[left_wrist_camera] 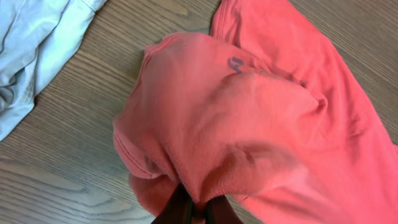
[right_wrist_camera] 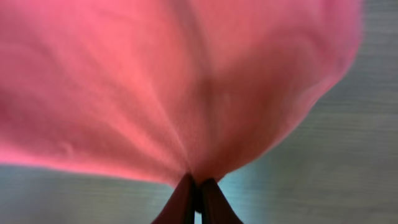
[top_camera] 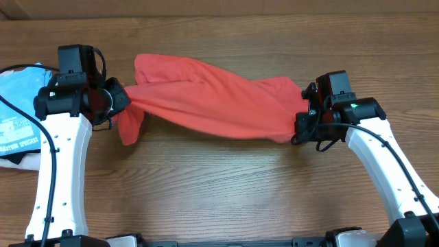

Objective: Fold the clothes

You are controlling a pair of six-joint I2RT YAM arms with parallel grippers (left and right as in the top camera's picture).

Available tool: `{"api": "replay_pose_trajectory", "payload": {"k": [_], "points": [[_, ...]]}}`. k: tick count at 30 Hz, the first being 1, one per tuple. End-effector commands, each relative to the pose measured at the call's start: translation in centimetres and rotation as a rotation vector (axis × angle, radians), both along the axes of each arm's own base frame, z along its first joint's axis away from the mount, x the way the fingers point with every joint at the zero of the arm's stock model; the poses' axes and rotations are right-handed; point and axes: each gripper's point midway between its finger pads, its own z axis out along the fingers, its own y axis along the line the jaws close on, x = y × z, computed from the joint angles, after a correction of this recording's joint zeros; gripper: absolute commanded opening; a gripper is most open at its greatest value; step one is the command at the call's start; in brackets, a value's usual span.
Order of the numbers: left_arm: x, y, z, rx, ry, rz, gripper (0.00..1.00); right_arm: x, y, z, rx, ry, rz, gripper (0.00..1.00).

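While the coral-red T-shirt (top_camera: 212, 99) is stretched, bunched and twisted, over the table (top_camera: 226, 192), no fold is evident. The left gripper (top_camera: 118, 101) is clamped on one end of the shirt and the right gripper (top_camera: 300, 125) on the other. The light blue tee (top_camera: 20, 116), beyond the shirt's left-held end, lies already folded.
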Motion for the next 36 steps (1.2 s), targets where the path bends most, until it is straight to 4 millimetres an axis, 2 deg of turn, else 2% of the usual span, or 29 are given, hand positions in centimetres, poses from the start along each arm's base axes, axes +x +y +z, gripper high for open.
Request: {"api": "replay_pose_trajectory", "payload": {"k": [1, 6, 8, 11, 14, 19, 22, 25, 26, 30, 32, 36], "points": [[0.3, 0.6, 1.2, 0.036, -0.038, -0.005, 0.06, -1.2, 1.3, 0.5, 0.094, 0.061, -0.015, 0.05], [0.5, 0.5, 1.3, 0.035, -0.045, -0.006, 0.06, 0.8, 1.6, 1.0, 0.108, -0.027, -0.010, 0.05], [0.4, 0.5, 1.3, 0.033, -0.042, -0.007, 0.06, 0.8, 1.6, 1.0, 0.107, -0.025, -0.011, 0.06], [0.3, 0.5, 1.2, 0.036, -0.036, -0.006, 0.06, 0.0, 1.4, 0.8, 0.102, 0.010, -0.012, 0.11], [0.3, 0.5, 1.2, 0.035, -0.037, -0.006, 0.06, -1.6, 1.2, 0.5, 0.092, 0.076, -0.015, 0.21], [0.3, 0.5, 1.2, 0.035, -0.037, -0.006, 0.06, -2.8, 1.2, 0.3, 0.091, 0.130, -0.018, 0.19], [0.1, 0.5, 1.1, 0.034, -0.029, -0.006, 0.07, -4.4, 1.1, -0.2, 0.096, 0.216, -0.094, 0.19], [0.1, 0.4, 1.0, 0.031, -0.025, -0.008, 0.09, -5.3, 0.9, -1.7, 0.091, 0.245, -0.097, 0.17], [0.1, 0.4, 1.0, 0.030, -0.024, -0.008, 0.09, -5.8, 0.9, -3.0, 0.089, 0.261, -0.117, 0.17], [-0.1, 0.4, 0.9, 0.030, -0.016, -0.009, 0.09, -5.6, 0.9, -5.9, 0.096, 0.251, -0.156, 0.18], [-0.2, 0.3, 0.9, 0.029, -0.012, -0.010, 0.09, -5.3, 1.0, -7.4, 0.103, 0.238, -0.171, 0.27], [-0.2, 0.4, 0.8, 0.029, -0.009, -0.010, 0.09, -4.9, 1.0, -9.2, 0.099, 0.247, -0.171, 0.30]]}}
